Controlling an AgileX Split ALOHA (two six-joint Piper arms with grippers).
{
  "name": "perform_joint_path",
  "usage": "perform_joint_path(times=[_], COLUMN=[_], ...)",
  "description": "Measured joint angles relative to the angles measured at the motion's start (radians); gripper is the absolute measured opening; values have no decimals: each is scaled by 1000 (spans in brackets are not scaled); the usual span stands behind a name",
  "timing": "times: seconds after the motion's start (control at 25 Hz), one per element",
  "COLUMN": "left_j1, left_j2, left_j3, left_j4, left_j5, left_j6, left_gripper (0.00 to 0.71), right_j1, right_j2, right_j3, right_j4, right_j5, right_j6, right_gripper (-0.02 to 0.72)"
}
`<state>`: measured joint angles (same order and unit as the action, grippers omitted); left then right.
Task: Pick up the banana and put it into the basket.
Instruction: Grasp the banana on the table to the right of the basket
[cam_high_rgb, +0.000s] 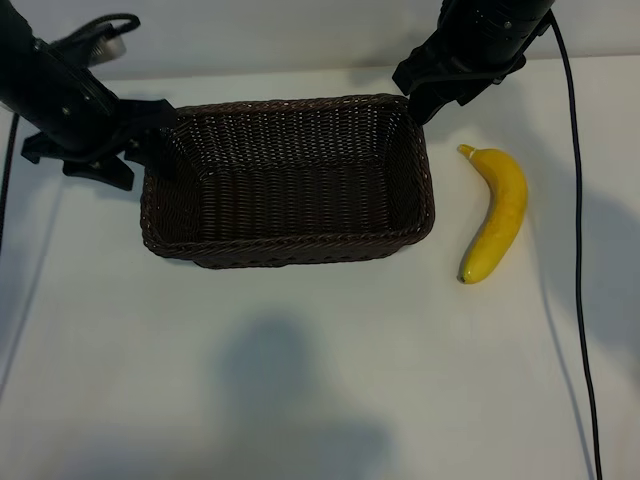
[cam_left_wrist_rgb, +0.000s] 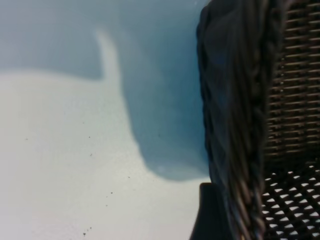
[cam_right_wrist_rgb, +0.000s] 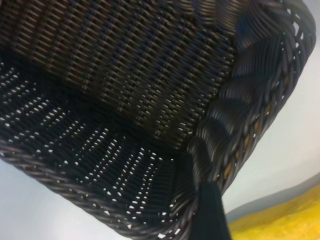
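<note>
Basket (cam_high_rgb: 288, 182) holds nothing — banana (cam_high_rgb: 496, 214) on table (just beside); left pincer (cam_high_rgb: 135, 140), right pincer (cam_high_rgb: 425, 100) each spread at rim.

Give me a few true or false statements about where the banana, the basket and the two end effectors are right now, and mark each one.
1. The banana lies on the table outside the basket, on the right arm's side. True.
2. The wicker basket already holds the banana. False: the basket is empty.
3. The right end effector is at the basket's far right corner. True.
4. The left end effector grips the banana. False: it sits at the basket's left end, far from the banana, holding no fruit.
5. The banana rests against the basket's rim. False: bare table separates them.
</note>
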<state>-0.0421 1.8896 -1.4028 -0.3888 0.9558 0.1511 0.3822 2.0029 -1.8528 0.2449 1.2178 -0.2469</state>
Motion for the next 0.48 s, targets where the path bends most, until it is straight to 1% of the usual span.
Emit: perform_joint_path(times=[0.32,0.48], left_j1=[0,4], left_j2=[-119,-151], left_j3=[0,0], left_j4=[-27,-27], left_j5=[22,48], left_j6=[78,97], left_gripper=[551,551], right_j1=[0,0], right_j2=[0,0], right_j3=[0,0], right_j4=[-4,-14], right_j5=[0,0], right_j6=[2,7], right_gripper=[539,539])
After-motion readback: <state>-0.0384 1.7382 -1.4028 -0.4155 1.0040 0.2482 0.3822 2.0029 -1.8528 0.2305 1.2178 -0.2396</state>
